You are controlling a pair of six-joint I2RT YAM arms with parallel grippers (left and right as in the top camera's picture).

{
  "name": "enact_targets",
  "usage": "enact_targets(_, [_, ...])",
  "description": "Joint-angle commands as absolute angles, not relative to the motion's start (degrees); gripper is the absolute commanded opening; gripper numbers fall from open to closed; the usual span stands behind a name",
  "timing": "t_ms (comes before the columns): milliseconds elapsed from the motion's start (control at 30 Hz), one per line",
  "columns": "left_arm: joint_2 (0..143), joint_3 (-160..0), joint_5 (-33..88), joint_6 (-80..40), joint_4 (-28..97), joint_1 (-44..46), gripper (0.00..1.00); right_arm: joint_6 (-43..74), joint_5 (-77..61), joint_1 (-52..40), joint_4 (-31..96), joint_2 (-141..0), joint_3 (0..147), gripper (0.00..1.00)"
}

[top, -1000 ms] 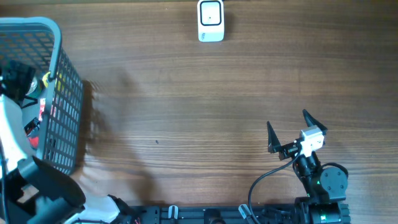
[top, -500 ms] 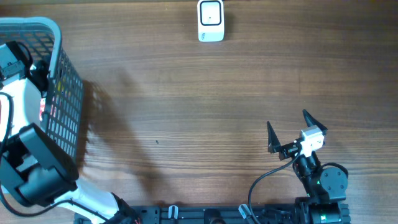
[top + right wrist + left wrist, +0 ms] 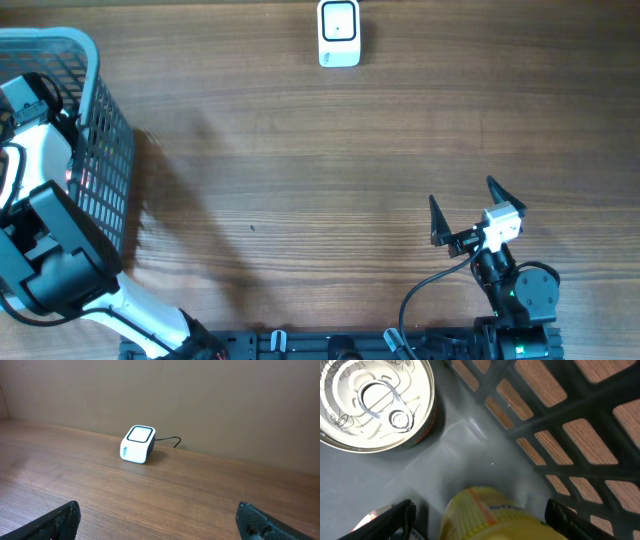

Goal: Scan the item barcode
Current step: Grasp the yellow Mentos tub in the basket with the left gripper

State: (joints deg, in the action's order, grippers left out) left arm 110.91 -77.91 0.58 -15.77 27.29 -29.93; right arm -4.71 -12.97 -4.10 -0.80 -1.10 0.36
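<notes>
In the left wrist view a yellow ribbed container [image 3: 492, 512] lies on the floor of the grey basket [image 3: 555, 435]. My left gripper [image 3: 480, 521] reaches down into the basket, one dark finger on each side of the container. A gap still shows on the left side, so it is open. A tin can [image 3: 372, 402] with a ring-pull lid stands beside it. The white barcode scanner [image 3: 339, 33] sits at the table's far edge, also seen as the scanner [image 3: 137, 444] in the right wrist view. My right gripper [image 3: 465, 205] rests open near the front right, holding nothing.
The grey mesh basket [image 3: 100, 150] stands at the table's left edge, with my left arm [image 3: 45, 240] bent over it. A black cable runs from the scanner along the back wall. Bare wooden tabletop [image 3: 320, 180] lies between basket, scanner and right arm.
My left arm has swung further over the basket and pushed down into it. Its jaws have narrowed around the yellow container. The right arm has not moved.
</notes>
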Motion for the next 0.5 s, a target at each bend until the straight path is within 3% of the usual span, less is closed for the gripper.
enact_targets(0, [111.5,-78.8,0.8,-15.2,27.0,-29.6,0.75,-4.1,-12.2,-4.2,-1.0,-1.0,0.3,1.00])
enact_targets(167, [111.5,-78.8,0.8,-15.4,27.0,-29.6,0.62,-4.1,-12.2,-4.2,-0.9,-1.0,0.3,1.00])
enact_targets(267, [111.5,-78.8,0.8,-15.4,27.2,-29.6,0.49,-4.1,-12.2,-4.2,-0.9,-1.0,0.3,1.00])
enact_targets(467, [110.8,-78.8,0.8,-15.8,27.7,-29.6,0.48,-4.1,-12.2,-4.2,-0.9,-1.0,0.3,1.00])
